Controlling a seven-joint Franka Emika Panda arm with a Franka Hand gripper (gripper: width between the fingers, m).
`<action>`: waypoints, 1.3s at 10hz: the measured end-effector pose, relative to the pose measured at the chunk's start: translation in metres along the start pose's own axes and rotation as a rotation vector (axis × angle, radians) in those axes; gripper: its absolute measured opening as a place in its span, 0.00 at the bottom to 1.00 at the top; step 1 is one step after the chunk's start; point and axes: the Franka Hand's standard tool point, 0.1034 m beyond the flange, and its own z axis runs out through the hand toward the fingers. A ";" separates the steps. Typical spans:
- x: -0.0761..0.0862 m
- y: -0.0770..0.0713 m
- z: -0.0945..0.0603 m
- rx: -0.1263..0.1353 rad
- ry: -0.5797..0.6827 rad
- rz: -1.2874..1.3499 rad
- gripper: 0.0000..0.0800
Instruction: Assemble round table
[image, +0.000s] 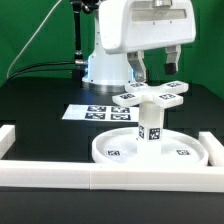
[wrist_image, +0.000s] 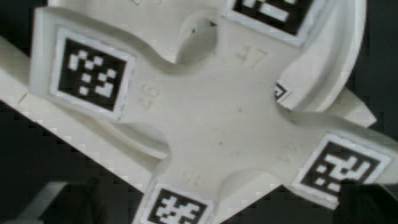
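Big rimmed disc (image: 112, 152) lies flat in the lower centre of the ext. view, just behind the front border rail (image: 60, 178). The marker board (image: 95, 112) lies flat on the black table (image: 40, 110) behind the disc, toward the ext. view's left. The cross-shaped piece (image: 152, 96) sits about level on top of the leg (image: 150, 128), which stands upright on the disc near mid-frame, a bit to the ext. view's right. In the wrist view the cross (wrist_image: 205, 110) fills nearly the whole pic with its tagged arms spreading out, so I'm right above it & close.

Step in hand, my guess: seating/twisting the cross onto the leg. To do it well:
- Keep the wrist centred over the hub & come straight down w/o side push. The leg is a tall narrow stack & could tip or skid on the disc.
- Grip squarely so I don't slip off the angled edges.
- Turn about the leg's axis only, in small turns, regripping as needed.
- Check the cross is level. A tilt prob. means a crooked start.

My gripper (image: 158, 70) hangs above centre in the ext. view. Its fingers (image: 141, 70) are spread fairly wide, tips just above the cross. Nothing held as far as I can see, & I can't tell whether a tip touches the cross. The wrist view shows no fingers clearly.
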 end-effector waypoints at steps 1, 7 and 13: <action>-0.001 0.001 0.000 -0.001 -0.001 -0.038 0.81; -0.006 -0.007 0.012 0.008 -0.039 -0.380 0.81; -0.014 -0.006 0.023 0.015 -0.052 -0.350 0.81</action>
